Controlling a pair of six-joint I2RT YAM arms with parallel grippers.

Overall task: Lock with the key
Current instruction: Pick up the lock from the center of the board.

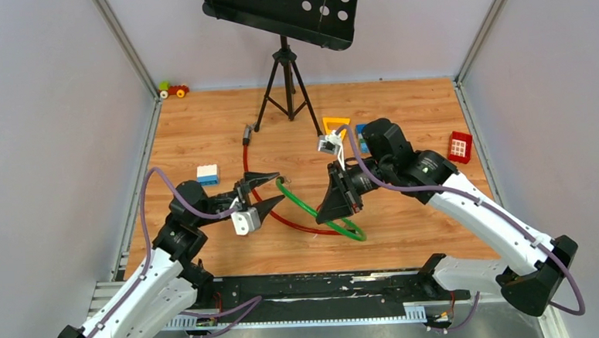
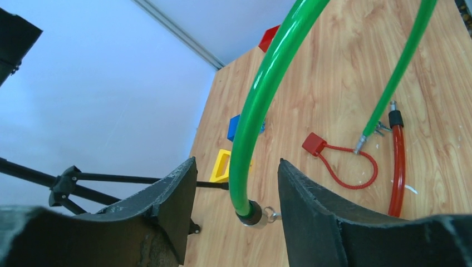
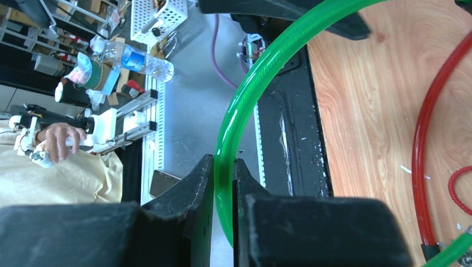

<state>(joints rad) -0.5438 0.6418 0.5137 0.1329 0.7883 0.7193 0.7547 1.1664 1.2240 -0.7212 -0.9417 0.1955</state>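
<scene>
Key point(image 2: 271, 213) at green cable point(image 2: 253, 111) end, clearance inside spread left gripper point(image 2: 238, 167)

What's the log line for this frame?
right gripper: shut on green cable | left gripper: open, straddling its end plug | key: likely silvery bit at plug, ungripped

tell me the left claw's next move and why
Probably close the left claw on the end of the green cable: it sits between the open jaws, and the right claw clamps that cable.
</scene>
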